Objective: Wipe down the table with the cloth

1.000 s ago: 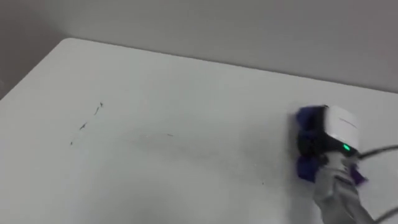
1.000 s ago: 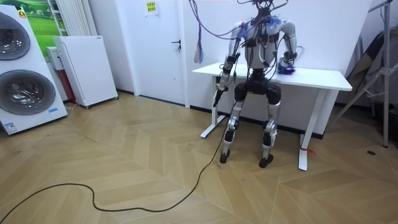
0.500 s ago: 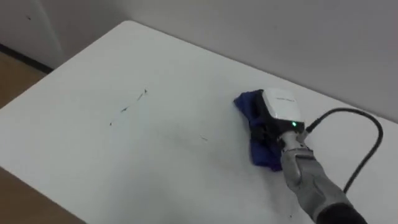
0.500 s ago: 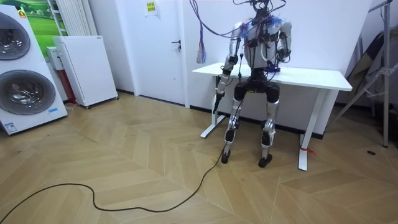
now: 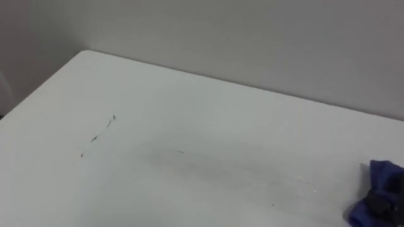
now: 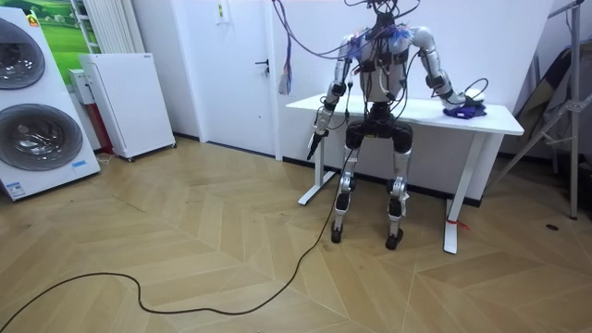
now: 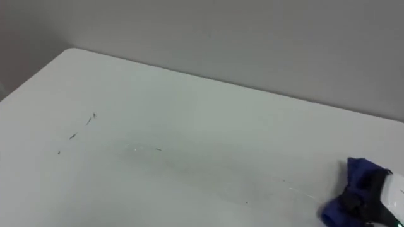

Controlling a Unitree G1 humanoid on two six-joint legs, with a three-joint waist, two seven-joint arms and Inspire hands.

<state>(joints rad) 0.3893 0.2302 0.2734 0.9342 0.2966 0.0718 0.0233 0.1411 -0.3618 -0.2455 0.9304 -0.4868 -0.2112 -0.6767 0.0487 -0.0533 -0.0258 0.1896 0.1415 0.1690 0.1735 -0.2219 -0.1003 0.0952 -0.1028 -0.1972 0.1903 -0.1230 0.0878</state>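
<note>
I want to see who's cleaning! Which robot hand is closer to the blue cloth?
Right. The right hand is on the blue cloth at the table's right end; the left hand hangs beside the table's left end, far away.

Quick count: one white table [image 5: 208,113], one blue cloth [image 7: 357,174], several tiny dark marks [image 5: 95,139] on the top. Off in the room, two stacked washing machines [image 6: 42,139], one low white cabinet [image 6: 125,102], one door [image 6: 245,74].
</note>
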